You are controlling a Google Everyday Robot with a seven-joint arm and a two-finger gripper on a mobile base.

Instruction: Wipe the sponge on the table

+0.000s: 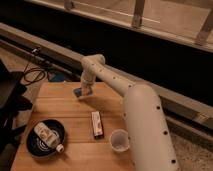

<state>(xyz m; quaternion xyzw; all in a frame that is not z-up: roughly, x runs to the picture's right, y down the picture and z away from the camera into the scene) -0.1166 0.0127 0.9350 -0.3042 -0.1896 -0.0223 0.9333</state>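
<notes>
The small blue part of my gripper is above the far part of the light-brown plank table (60, 110), near its back edge. My gripper (85, 90) reaches down from the white arm and is shut above the table. The white arm stretches from the lower right across the table to that spot.
A black round plate (45, 140) with a white bottle lying in it is at the front left. A brown-and-white bar (96, 123) lies mid-table, and a clear cup (119, 139) stands beside the arm. Black cables and a dark object sit left of the table.
</notes>
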